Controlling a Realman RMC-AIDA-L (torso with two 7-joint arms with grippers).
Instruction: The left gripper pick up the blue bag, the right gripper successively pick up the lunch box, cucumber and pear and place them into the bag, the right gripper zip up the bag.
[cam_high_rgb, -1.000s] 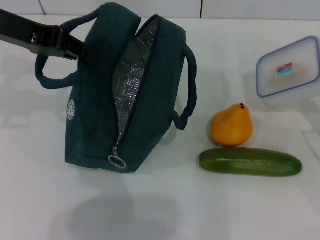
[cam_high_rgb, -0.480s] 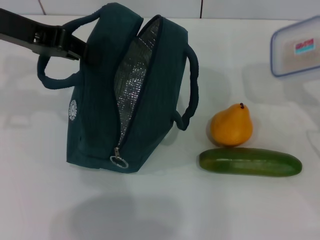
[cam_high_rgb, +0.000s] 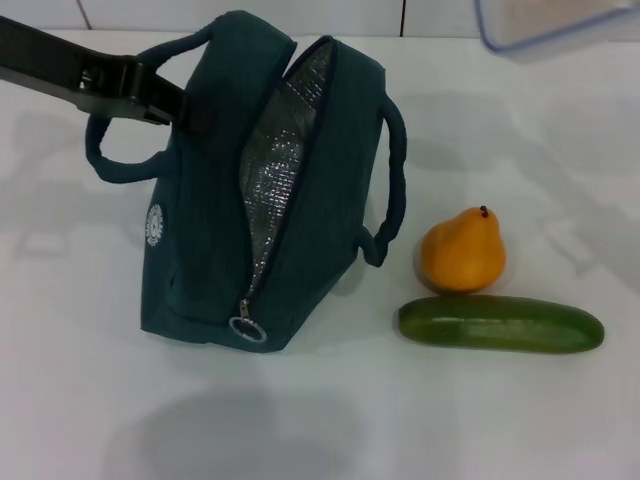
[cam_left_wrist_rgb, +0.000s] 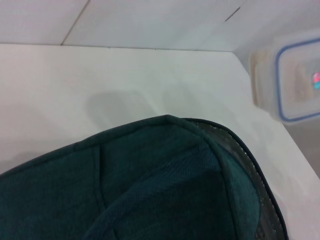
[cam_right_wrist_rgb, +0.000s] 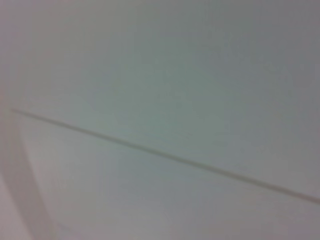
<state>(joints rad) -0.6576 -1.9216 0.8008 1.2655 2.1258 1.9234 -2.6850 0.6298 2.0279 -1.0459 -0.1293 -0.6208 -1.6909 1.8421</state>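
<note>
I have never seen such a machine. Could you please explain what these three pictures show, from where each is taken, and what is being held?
This is a two-armed robot. The wide picture comes from its head camera. The left pincer grips the blue bag at its top near one handle; the bag stands open on the white table. A pear and a cucumber lie beside it. The lunch box is at the picture's top edge, lifted; what carries it is out of view. The left wrist camera shows the bag's top and the lunch box. The right wrist camera shows only a blurred pale surface.

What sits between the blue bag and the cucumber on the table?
Nothing: in the head view only bare white table separates the blue bag from the cucumber; the pear sits just behind the cucumber.
</note>
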